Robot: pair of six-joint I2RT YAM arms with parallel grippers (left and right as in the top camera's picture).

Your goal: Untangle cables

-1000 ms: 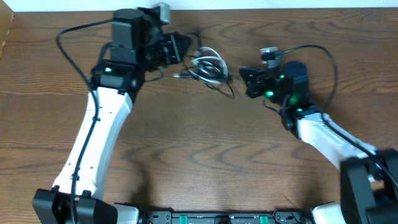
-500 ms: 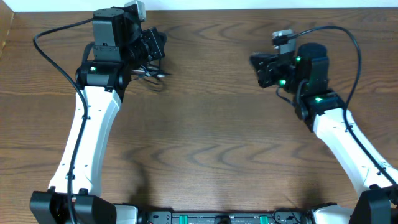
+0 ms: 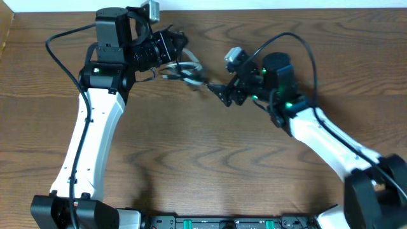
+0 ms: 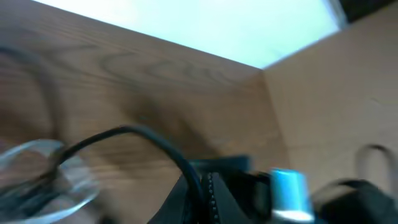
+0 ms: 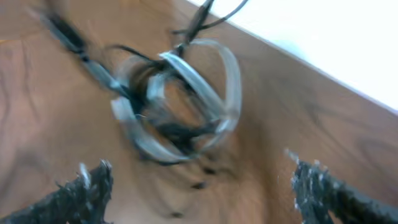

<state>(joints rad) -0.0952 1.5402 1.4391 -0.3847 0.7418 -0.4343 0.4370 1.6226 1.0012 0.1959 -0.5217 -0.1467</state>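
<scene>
The right pincer (image 5: 199, 185), jaws spread wide, had swung in from its drawn-back place of half a second earlier. It now sat just beside the cables (image 3: 186, 68), a knotted black and white coil at its 10 o'clock, near 12 o'clock on the bench (image 3: 210, 165). The left pincer (image 3: 178, 46), its grip impossible to tell through blur, had brought the coil back rightward, so a two-sided pull looked prepared but not begun.
</scene>
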